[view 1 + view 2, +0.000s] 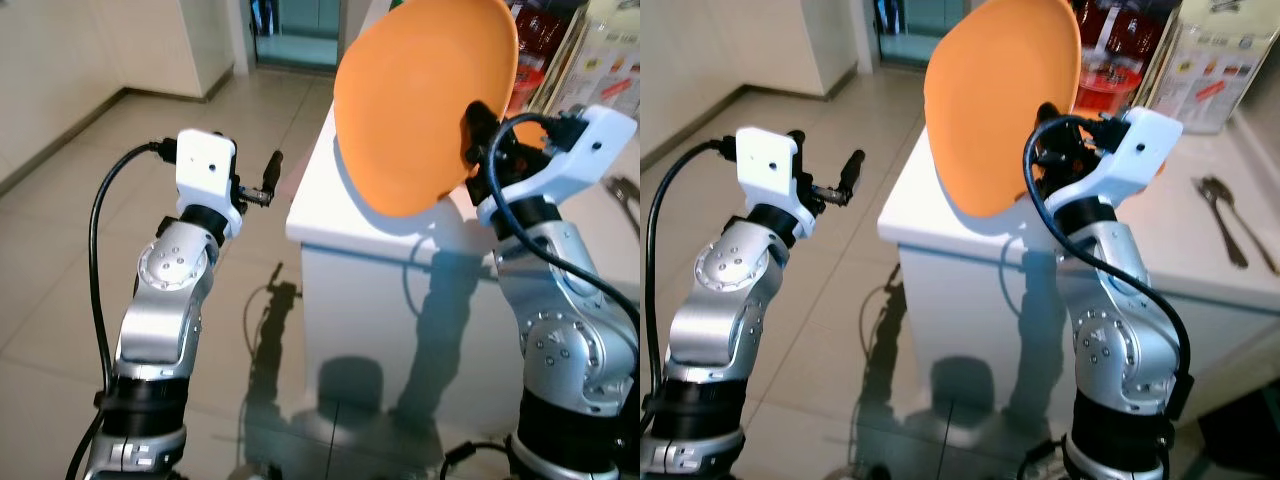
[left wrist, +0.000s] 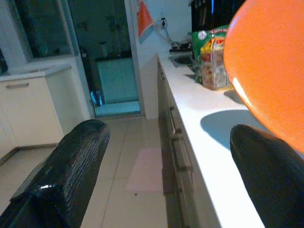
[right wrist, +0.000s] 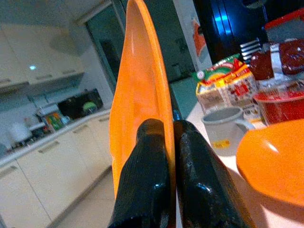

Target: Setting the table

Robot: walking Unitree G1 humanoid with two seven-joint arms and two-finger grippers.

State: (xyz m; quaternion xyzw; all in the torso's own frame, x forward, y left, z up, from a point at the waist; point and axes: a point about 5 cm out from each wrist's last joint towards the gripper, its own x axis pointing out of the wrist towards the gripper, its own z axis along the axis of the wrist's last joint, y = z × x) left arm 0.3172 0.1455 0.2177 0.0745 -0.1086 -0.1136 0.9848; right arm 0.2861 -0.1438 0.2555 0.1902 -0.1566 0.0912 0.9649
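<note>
orange plate [image 1: 425, 100] top cropped, packet labels unreadable

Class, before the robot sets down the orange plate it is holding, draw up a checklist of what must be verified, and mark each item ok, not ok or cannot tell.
1. Right tool shut on the round orange plastic plate: ok.
2. Plate level for placing: not ok, it stands on edge.
3. Bare white countertop under the plate: ok.
4. Two metal spoons lie apart from the plate: ok.
5. Left tool open, holding nothing, beside the counter: ok.
6. Second orange plate far enough away: cannot tell.
</note>
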